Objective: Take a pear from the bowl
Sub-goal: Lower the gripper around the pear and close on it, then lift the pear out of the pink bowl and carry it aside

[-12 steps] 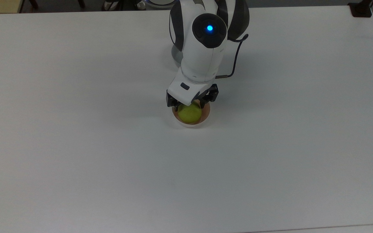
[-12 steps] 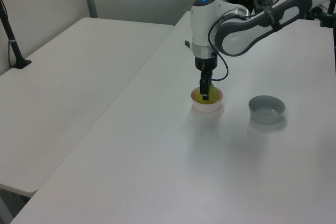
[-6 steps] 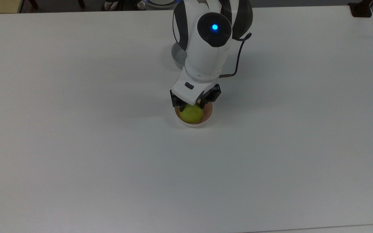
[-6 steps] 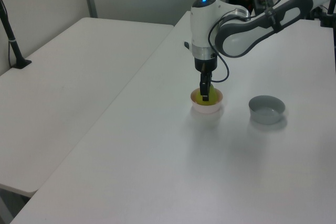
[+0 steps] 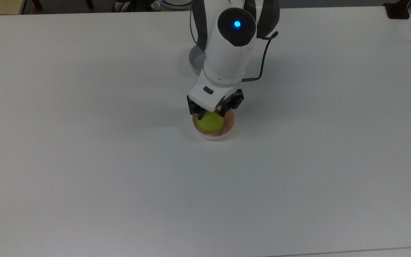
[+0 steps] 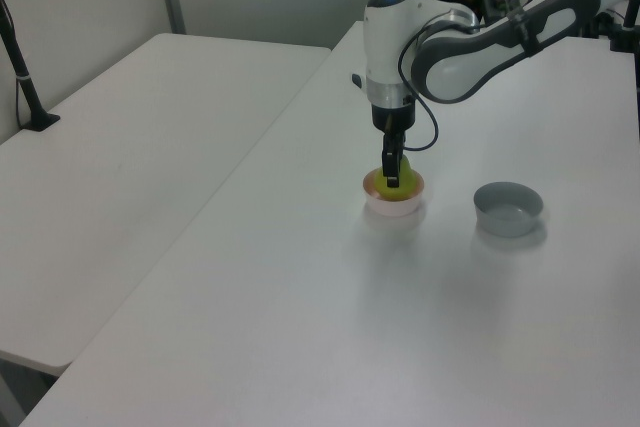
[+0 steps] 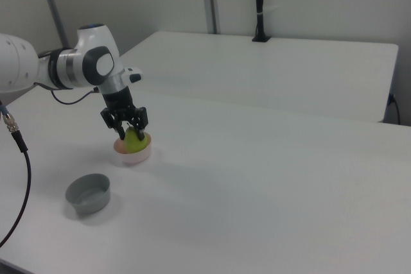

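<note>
Since a second ago the arm's blue-lit joint has risen toward the top view's upper edge and shifted to the top view's right, and the hand has come up a little with it, so the yellow-green fruit now sits higher against the pink bowl than it did.

Beneath everything lies the white desk (image 5: pixel 84 160), broad and bare around the hand; a second white desk (image 7: pixel 308 68) stands behind it in the right view. Above the hand rises the white and grey arm (image 5: pixel 227 53), its cable looping off to the top view's right.

Well apart from the hand, to the left view's right, a grey bowl (image 6: pixel 508 207) rests on the desk; in the right view it sits nearer the camera than the hand, to the right view's left (image 7: pixel 88 193).

Directly under the hand stands the pale pink bowl (image 5: pixel 229 125), whitish outside, seen also in the left view (image 6: pixel 395 203) and the right view (image 7: pixel 133 154).

The hand (image 5: pixel 213 112) points straight down over that bowl, its two dark fingers (image 5: pixel 199 113) pressed against opposite flanks of the pear (image 5: pixel 210 122), clenched on it. The pear (image 7: pixel 133 137) is between the fingertips, its lower part still below the bowl's rim; whether it touches the bowl's floor I cannot tell. In the left view one finger covers much of the fruit (image 6: pixel 403 166).
</note>
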